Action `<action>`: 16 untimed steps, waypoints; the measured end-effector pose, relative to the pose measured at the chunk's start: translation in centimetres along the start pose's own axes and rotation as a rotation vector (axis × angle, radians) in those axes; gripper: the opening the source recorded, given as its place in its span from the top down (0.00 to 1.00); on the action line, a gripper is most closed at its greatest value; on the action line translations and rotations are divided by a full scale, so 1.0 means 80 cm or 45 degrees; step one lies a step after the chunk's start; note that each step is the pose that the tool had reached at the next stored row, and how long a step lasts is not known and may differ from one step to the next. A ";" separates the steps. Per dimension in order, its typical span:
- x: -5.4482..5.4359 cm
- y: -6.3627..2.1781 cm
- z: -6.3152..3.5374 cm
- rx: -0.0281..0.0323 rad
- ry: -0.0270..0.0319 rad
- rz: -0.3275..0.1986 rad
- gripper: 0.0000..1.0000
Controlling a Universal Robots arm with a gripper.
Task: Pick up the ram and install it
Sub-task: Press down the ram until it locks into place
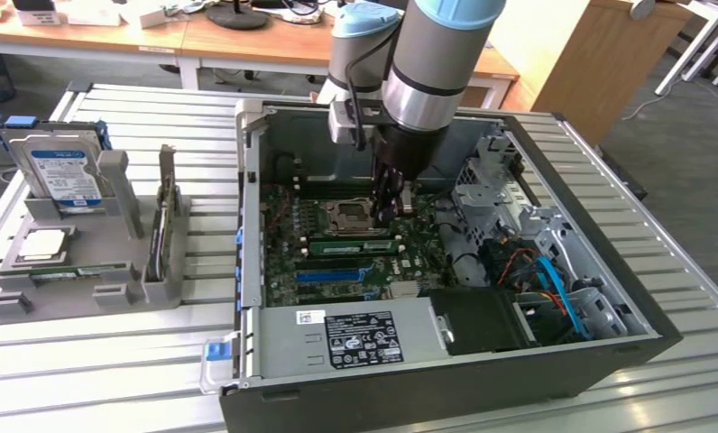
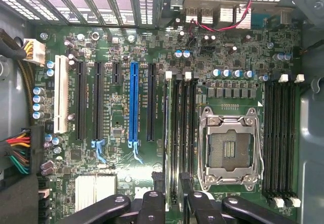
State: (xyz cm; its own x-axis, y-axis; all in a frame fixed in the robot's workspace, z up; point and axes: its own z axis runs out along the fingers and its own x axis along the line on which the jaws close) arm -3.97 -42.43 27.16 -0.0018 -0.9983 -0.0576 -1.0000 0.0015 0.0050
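Exterior view: the gripper (image 1: 390, 221) hangs inside the case (image 1: 455, 397) near frame centre, just right of the socket (image 1: 347, 216). Its jaws stand apart and hold nothing; the wrist view shows the end of the ram in its slot between the fingers (image 2: 152, 206). The ram (image 1: 353, 244) sits in a slot just below the socket, close under the fingertips. A second green stick (image 1: 82, 271) lies in the tray (image 1: 46, 307), lower left.

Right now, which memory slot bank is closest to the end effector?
The bank between the blue slot and the CPU socket; its end sits right at the end effector. The other bank lies beyond the socket.
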 end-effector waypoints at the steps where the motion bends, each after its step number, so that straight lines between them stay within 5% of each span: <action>1: 0.000 0.000 0.000 0.0000 0.0000 0.000 0.75; 8: 0.000 0.000 0.000 0.0000 0.0000 0.000 0.76; 10: 0.000 0.000 0.000 0.0000 0.0000 0.000 0.89; 16: 0.000 0.000 0.000 0.0001 0.0000 0.000 0.89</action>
State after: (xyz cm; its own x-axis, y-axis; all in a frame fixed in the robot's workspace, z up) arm -3.97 -42.43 27.16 -0.0018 -0.9983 -0.0576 -1.0000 0.0016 0.0049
